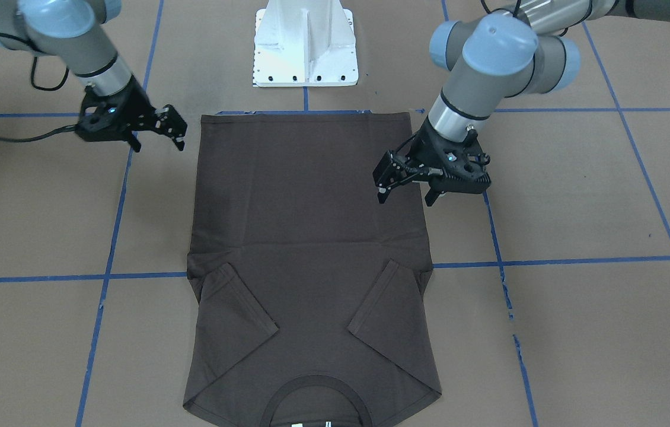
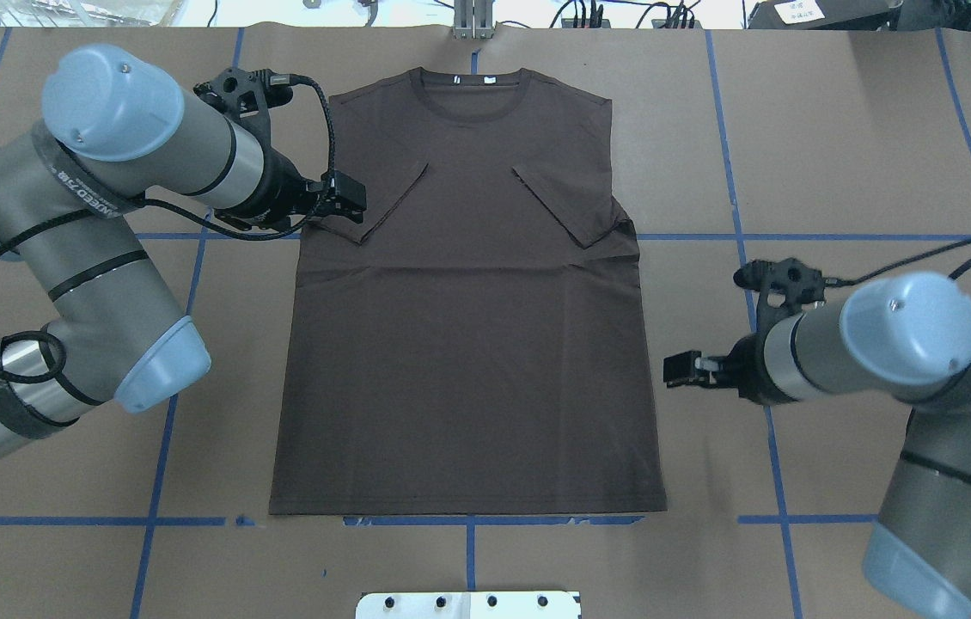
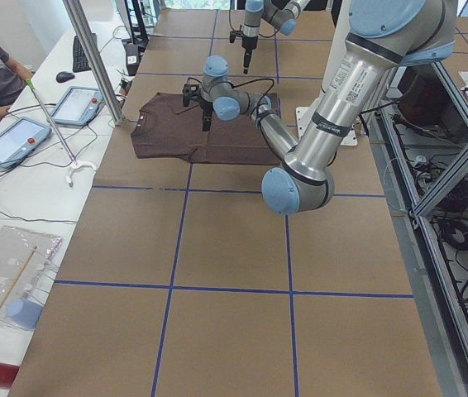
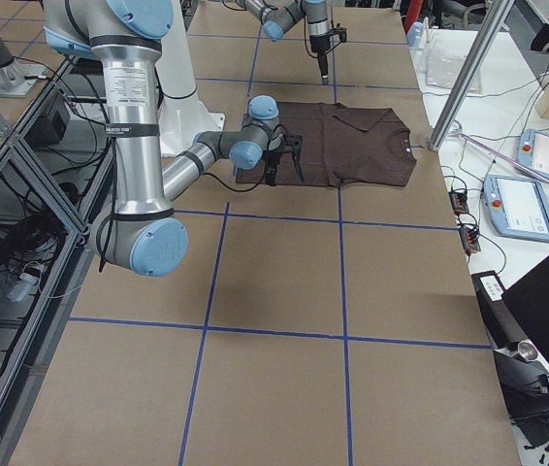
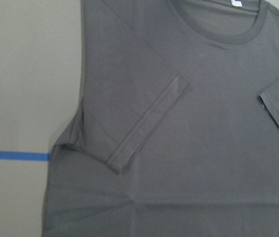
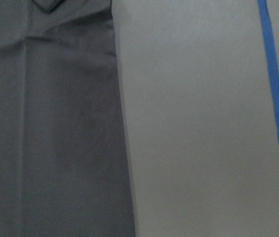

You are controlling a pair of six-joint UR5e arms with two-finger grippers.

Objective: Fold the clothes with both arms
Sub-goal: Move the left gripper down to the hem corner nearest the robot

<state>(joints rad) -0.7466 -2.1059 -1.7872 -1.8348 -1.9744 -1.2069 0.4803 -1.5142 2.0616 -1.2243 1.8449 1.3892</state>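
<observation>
The front view shows left tool [image 1: 406, 198] and right tool [image 1: 158, 145] spread.

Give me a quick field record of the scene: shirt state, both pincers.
garment: dark brown T-shirt flat on table, collar away from robot
fold state: both sleeves folded inward onto the body
left pincer: open, empty, over shirt's side edge near a sleeve
right pincer: open, empty, beside the opposite side edge, off the shirt
</observation>
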